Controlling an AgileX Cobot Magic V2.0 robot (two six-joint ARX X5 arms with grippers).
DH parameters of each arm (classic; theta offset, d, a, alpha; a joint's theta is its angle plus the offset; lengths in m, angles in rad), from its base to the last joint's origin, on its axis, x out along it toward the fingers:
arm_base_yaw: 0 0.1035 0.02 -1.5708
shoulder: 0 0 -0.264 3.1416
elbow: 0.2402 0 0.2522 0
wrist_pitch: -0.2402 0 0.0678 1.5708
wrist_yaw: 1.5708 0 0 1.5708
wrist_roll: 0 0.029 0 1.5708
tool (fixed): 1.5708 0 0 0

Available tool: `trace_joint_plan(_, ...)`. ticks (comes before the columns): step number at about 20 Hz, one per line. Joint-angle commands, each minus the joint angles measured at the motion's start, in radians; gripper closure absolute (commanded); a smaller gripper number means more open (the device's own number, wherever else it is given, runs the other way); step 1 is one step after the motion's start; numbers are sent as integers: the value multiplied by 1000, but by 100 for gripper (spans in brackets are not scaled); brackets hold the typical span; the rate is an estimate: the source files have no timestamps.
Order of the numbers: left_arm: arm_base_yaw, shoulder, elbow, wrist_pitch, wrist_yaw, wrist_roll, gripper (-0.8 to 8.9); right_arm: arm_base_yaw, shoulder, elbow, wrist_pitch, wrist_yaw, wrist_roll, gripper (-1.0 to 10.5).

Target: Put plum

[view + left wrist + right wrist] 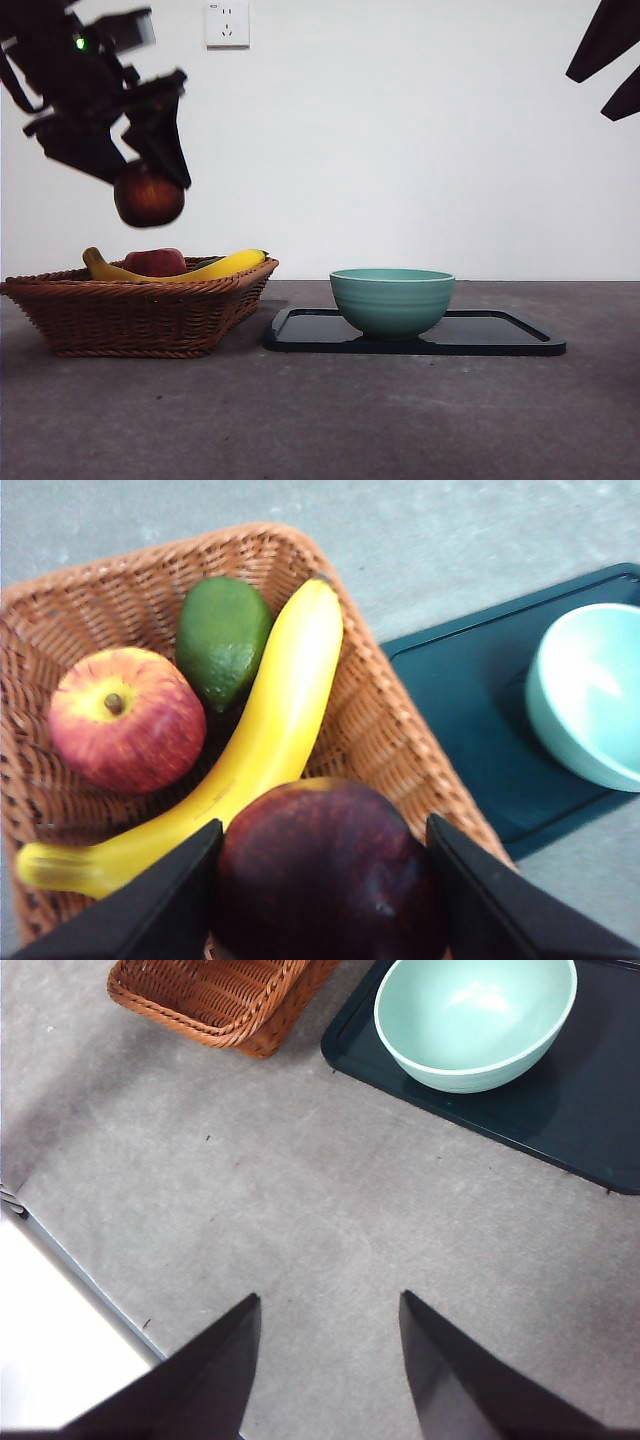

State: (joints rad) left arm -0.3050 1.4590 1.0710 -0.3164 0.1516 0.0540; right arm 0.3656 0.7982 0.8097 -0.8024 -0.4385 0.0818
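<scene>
Dark maroon plum [330, 875] pinched between the jaws of the left pincer [150, 185], hanging in the air above the near corner of the basket [150, 310]. Below and beside it in the basket: banana [265, 735], red apple [125, 720], green fruit [222, 635]. Off to the pincer's far side, on the worktop [300, 1210]: green bowl [392, 300], standing on a black tray [500, 335], well apart from the plum. Right pincer [325, 1360] spread, holding nothing, waiting high over bare worktop. Probably the carry into the basket now. Best done level and slow, keeping enough height to clear the basket rim. Glossy round skin likely slippery, so firm pinch throughout. Stop over the basket, lower close, then release.
</scene>
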Motion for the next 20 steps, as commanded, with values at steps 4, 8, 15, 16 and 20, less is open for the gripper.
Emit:
trace_joint_plan(4, -2, 152, 3, 74, -2, 13, 605, 5, 3, 7, 10, 1, -6, 725)
trace_joint_plan(8, -2, 236, 3, 105, -2, 14, 605, 5, 3, 7, 10, 1, -6, 725)
trace_joint_plan(15, -5, 296, 3, 125, -2, 13, 596, 5, 4, 7, 17, 2, -6, 725)
trace_joint_plan(16, -5, 296, 3, 123, -2, 13, 595, 5, 4, 7, 22, 2, -6, 725)
trace_joint_plan(20, -6, 295, 4, 121, -2, 9, 454, 5, 4, 7, 35, 2, -6, 725)
